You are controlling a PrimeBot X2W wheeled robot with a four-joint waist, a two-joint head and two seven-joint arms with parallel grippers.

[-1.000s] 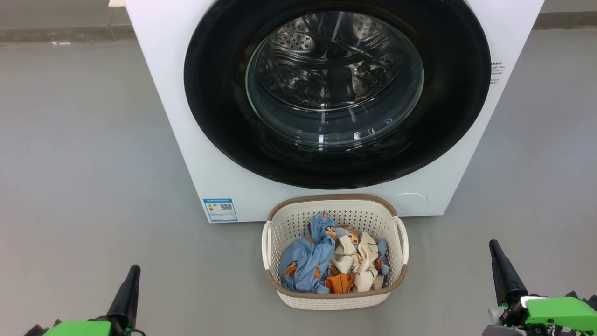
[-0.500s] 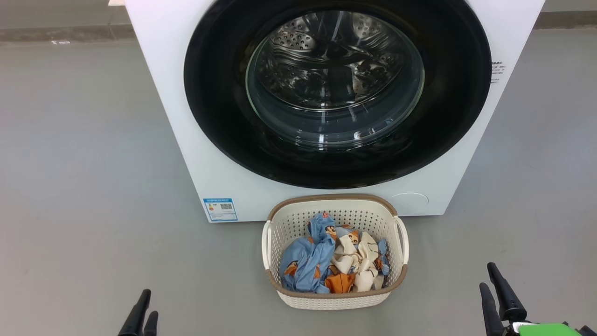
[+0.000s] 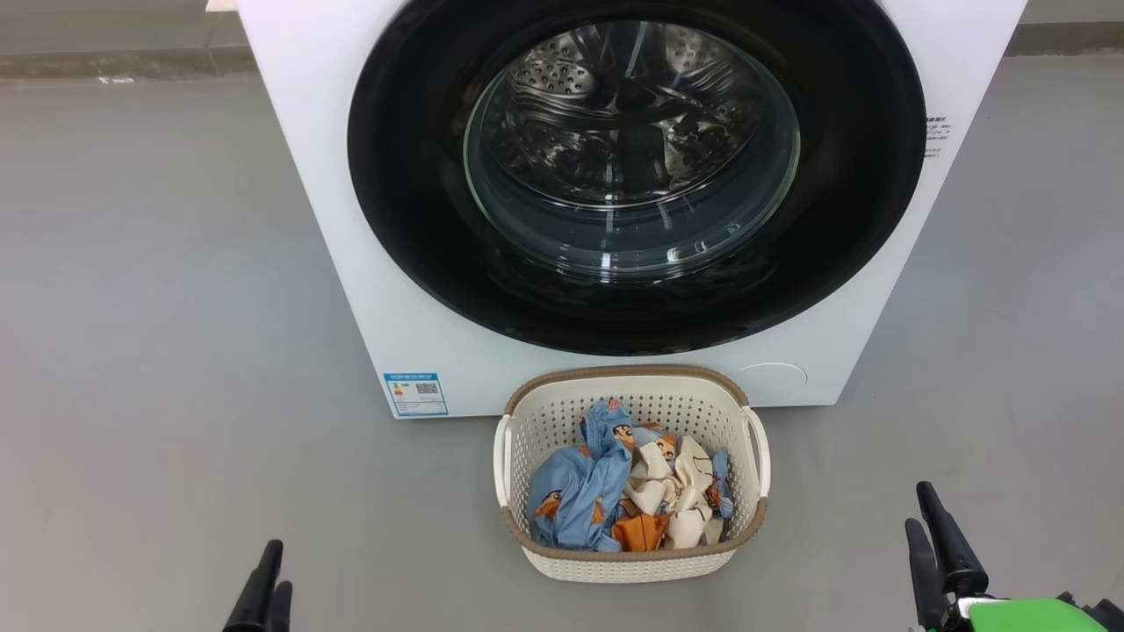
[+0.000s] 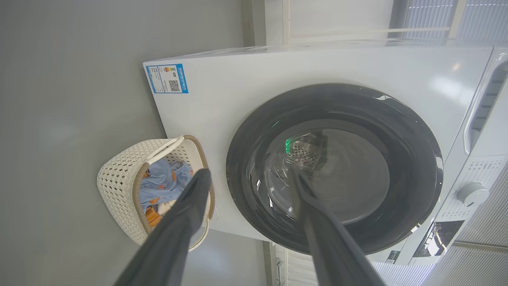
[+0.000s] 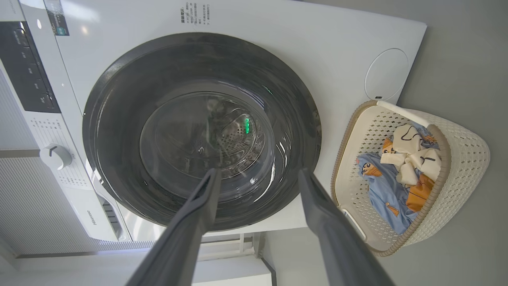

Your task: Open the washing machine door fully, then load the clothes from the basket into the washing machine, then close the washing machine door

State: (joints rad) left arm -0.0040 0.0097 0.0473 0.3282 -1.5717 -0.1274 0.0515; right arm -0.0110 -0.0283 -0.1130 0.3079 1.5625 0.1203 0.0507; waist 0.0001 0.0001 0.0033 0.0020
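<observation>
Nearest, the left gripper [image 4: 250,176] and right gripper [image 5: 258,172] are now spread wide and empty, having just been opened. Between them, the clothes [image 3: 580,491] are piled in the basket [image 3: 632,566] on the floor. Beyond, the washing machine door [image 3: 404,219] is seen shut on the washing machine [image 3: 307,175]; door-opening is judged next.

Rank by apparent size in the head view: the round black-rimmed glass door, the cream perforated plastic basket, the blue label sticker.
1. Round black-rimmed glass door
2. Cream perforated plastic basket
3. Blue label sticker
Basket sits nearer, yet gaps are clear.
</observation>
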